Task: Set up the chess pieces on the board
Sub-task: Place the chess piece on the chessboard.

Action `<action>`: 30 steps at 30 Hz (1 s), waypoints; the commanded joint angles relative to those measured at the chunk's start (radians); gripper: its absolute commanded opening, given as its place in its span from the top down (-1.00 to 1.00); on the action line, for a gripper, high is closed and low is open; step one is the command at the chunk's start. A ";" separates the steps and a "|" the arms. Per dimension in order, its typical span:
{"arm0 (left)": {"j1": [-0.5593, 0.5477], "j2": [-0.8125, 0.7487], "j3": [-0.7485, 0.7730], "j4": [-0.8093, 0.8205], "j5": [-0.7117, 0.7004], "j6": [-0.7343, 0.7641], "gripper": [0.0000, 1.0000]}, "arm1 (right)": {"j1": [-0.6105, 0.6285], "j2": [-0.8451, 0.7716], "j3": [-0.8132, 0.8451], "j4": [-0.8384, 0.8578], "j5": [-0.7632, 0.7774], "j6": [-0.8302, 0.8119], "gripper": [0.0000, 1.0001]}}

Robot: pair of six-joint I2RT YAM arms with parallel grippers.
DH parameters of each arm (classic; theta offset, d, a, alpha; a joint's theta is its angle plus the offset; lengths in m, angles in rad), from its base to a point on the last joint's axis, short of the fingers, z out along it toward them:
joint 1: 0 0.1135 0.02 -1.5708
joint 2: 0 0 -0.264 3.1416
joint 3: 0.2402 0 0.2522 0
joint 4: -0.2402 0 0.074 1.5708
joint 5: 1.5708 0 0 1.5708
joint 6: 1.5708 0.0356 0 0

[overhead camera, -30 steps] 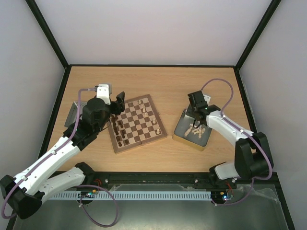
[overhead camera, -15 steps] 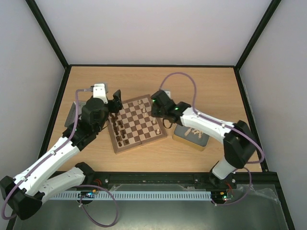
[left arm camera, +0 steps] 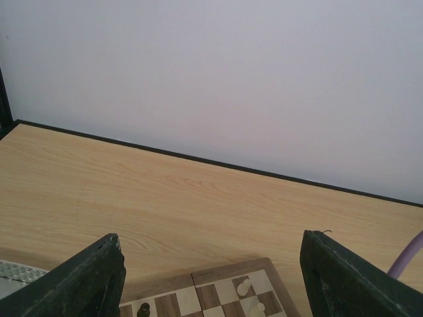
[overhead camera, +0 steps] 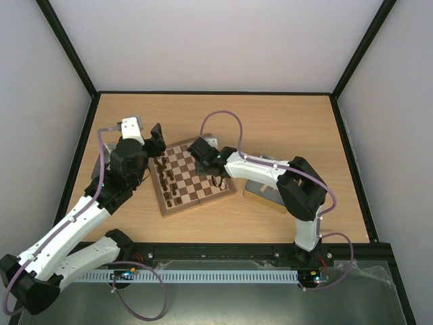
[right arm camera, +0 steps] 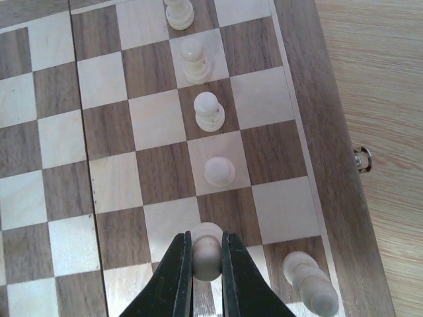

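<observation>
The right gripper [right arm camera: 206,243] is closed narrowly on a pale chessman [right arm camera: 206,261], pinched near its head and held low over the board [right arm camera: 330,165], close to the board's right-hand border. Directly ahead of the fingertips a file of pale pieces [right arm camera: 219,172] runs away along one column, and another pale man [right arm camera: 309,282] sits just to the right of the fingers; whether it stands straight or leans cannot be told. Trouble is judged most likely at release. If the jaws are opened wide, that neighbour could be struck by the outer finger. If the piece is let go while tilted or above the square, it could topple into the file ahead or settle across a line between squares. The left gripper [left arm camera: 210,239] is spread wide with nothing between its fingers, well off to the left of the working gripper. Its wrist view takes in mostly blank wall, with bare table [left arm camera: 165,198] below it and only the board's far corner. The pinch and the tight spacing are given only by the right wrist view. Only the overhead view shows the dark pieces [overhead camera: 169,184] grouped on the board's far side from the right gripper, and a tin [overhead camera: 260,193] partly hidden under that arm.
</observation>
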 commanded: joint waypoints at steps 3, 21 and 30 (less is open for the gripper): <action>0.012 0.004 -0.009 0.008 0.000 -0.006 -0.49 | 0.001 0.062 0.070 -0.056 0.034 0.003 0.91; 0.017 0.020 -0.004 0.003 0.018 -0.002 -0.49 | 0.001 0.134 0.077 -0.069 0.047 0.015 0.79; 0.018 0.022 -0.002 0.002 0.024 -0.002 -0.49 | 0.001 0.136 0.082 -0.085 0.056 0.021 0.69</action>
